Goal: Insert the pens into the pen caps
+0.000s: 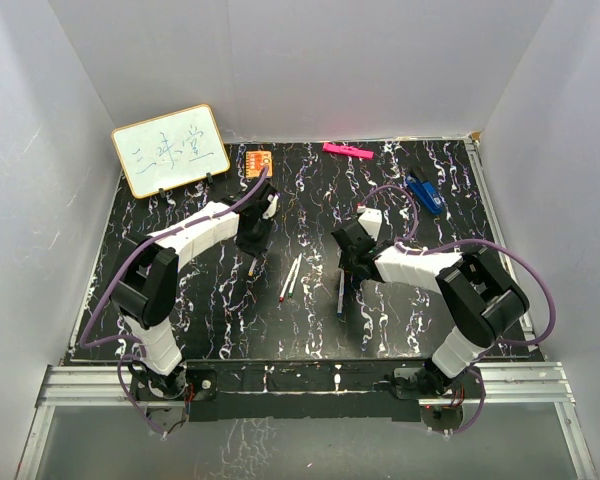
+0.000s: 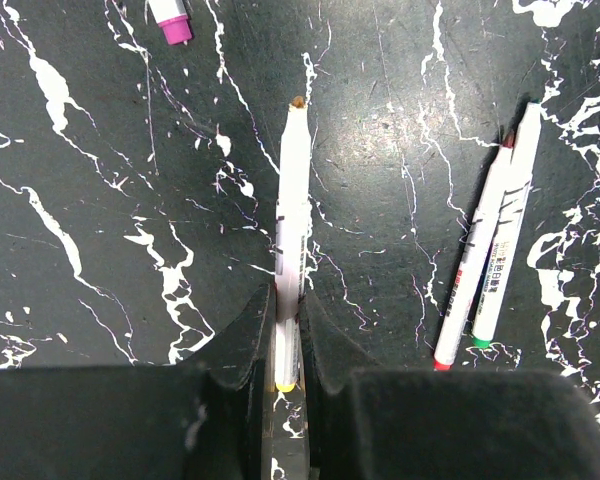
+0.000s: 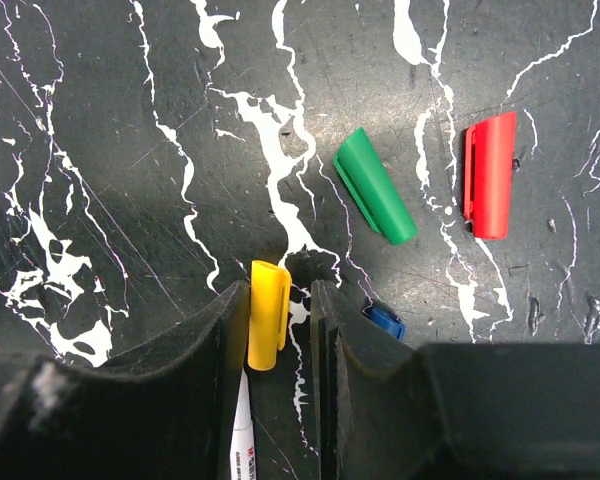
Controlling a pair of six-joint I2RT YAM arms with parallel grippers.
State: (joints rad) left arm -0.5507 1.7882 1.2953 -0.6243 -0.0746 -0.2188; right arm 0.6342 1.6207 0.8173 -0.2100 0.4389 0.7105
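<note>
My left gripper [image 2: 290, 305] is shut on a white pen with a yellow end [image 2: 291, 220]; the pen lies along the black marbled table, pointing away from me. The red-ended pen [image 2: 473, 270] and green-ended pen [image 2: 505, 225] lie side by side to its right. A purple pen end [image 2: 170, 22] shows at the top left. My right gripper [image 3: 278, 295] is open around the yellow cap [image 3: 268, 312], which touches the left finger and stands clear of the right one. The green cap [image 3: 374, 185] and red cap [image 3: 490, 175] lie beyond. The blue cap [image 3: 385, 318] is half hidden by the right finger.
A white pen [image 3: 240, 440] lies under my right gripper's left finger. A small whiteboard [image 1: 170, 150], an orange object [image 1: 258, 160], a pink marker [image 1: 347, 151] and a blue stapler [image 1: 424, 192] lie along the back. White walls enclose the table [image 1: 180, 320].
</note>
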